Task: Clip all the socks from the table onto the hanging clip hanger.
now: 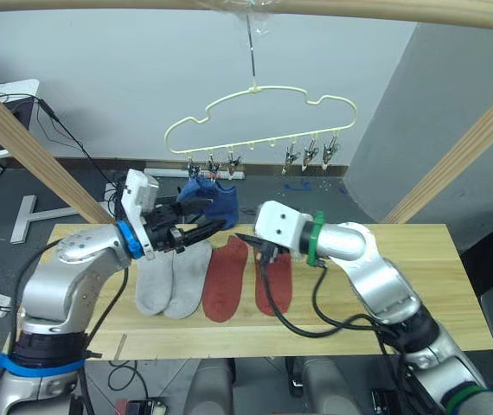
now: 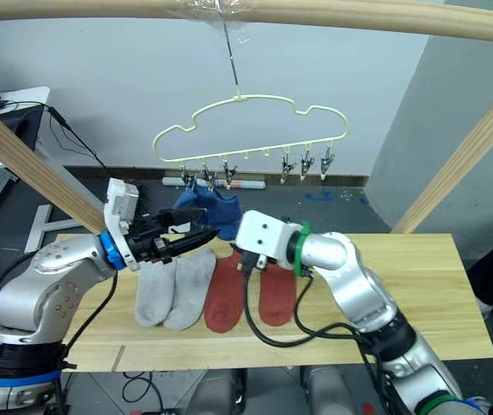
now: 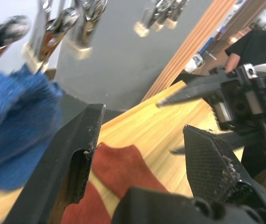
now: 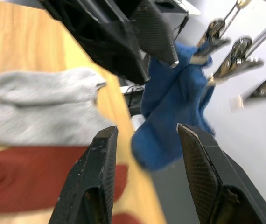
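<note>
The pale yellow clip hanger [image 1: 259, 108] hangs from the top pole. Blue sock fabric [image 1: 212, 201] hangs from its left clips [image 1: 210, 162]; its right clips [image 1: 311, 154] are bare. My left gripper [image 1: 205, 216] is open just below and in front of the blue fabric, with nothing between its fingers [image 3: 77, 154]. My right gripper [image 1: 251, 244] is open too, well above the table [image 1: 402, 259] beside the blue fabric [image 4: 170, 107]. Two light grey socks [image 1: 170, 281] and two rust red socks [image 1: 229, 278] lie flat side by side on the table.
Slanted wooden poles [image 1: 22, 138] [image 1: 463, 147] of the frame stand at both sides, with a cross pole overhead. A black cable [image 1: 298, 320] trails from my right wrist across the table. A person in black [image 3: 259, 44] stands beyond the right end.
</note>
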Motion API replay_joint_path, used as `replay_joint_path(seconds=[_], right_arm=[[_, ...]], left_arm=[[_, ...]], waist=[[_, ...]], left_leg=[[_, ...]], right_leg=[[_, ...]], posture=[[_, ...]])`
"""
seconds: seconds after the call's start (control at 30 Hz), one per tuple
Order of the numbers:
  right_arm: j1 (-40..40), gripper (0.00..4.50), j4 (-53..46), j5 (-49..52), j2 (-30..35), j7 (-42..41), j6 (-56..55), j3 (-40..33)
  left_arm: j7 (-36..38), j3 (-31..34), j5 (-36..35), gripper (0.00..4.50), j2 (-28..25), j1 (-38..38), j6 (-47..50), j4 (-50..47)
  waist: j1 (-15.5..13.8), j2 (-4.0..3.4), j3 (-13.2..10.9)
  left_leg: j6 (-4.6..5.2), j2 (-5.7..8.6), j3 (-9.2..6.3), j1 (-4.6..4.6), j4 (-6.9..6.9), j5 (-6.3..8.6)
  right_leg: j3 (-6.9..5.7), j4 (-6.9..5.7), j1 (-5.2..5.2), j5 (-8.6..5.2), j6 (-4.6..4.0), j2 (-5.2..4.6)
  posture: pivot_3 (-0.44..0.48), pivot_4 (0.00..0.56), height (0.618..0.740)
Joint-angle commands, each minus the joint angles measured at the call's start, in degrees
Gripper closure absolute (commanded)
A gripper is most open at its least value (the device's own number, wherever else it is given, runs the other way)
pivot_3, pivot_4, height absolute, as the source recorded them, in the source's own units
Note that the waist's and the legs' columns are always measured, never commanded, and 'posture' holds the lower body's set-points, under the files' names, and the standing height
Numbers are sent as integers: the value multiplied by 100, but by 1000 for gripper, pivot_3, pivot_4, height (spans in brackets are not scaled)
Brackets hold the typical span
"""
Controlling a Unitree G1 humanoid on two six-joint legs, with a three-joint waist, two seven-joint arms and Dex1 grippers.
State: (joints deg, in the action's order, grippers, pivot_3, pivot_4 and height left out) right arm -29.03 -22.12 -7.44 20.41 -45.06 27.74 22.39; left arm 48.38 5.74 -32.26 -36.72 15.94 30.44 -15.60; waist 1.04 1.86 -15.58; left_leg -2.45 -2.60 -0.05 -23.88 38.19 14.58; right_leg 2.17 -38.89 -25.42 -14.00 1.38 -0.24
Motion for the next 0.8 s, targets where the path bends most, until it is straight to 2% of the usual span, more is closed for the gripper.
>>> replay_joint_path(seconds=[0.03, 0.1, 0.23, 0.43, 0.63, 0.8], right_arm=[[316, 2410, -954, 604, 317, -278, 493, -605], [430, 2410, -1234, 863, 480, -325, 736, -863], [485, 2410, -1563, 1248, 791, -247, 1309, -1421], [337, 2410, -1807, 1636, 1054, -50, 1803, -1789], [423, 2410, -1872, 1887, 1352, 57, 1913, -2008], [415, 2410, -1782, 1990, 1494, 156, 1840, -2109]], left_arm=[[-325, -182, 453, 1389, 364, -199, -719, -353], [-633, -273, 731, 1389, 663, -276, -1042, -325], [-1487, -638, 1880, 1389, 1345, -366, -2281, 100], [-2452, -885, 2741, 1389, 2109, -158, -3029, 656], [-3131, -739, 3089, 1389, 2408, -102, -3420, 876], [-3454, -688, 3178, 1389, 2556, 37, -3290, 1060]], waist=[[2, 0, 0], [2, 0, 0], [40, 1, 0], [72, 1, 0], [83, 1, 0], [82, 1, 0]], left_leg=[[0, 0, -1, 2, 1, 0], [0, 0, -4, 4, 0, 0], [2, 5, -1, 7, 2, -1], [6, 11, 0, 8, 20, -3], [7, 11, 3, 6, 26, -2], [7, 11, 2, 4, 28, -2]], right_leg=[[-1, -3, 0, 0, 0, 1], [-3, -4, 1, 0, 0, 5], [1, -5, 3, 0, -1, 12], [4, -7, 9, 1, 0, 18], [7, -7, 11, 1, 0, 19], [6, -7, 11, 1, 0, 19]], posture=[[27, 250, 711], [14, 255, 711], [-13, 261, 711], [-47, 260, 711], [-66, 261, 711], [-65, 259, 711]])
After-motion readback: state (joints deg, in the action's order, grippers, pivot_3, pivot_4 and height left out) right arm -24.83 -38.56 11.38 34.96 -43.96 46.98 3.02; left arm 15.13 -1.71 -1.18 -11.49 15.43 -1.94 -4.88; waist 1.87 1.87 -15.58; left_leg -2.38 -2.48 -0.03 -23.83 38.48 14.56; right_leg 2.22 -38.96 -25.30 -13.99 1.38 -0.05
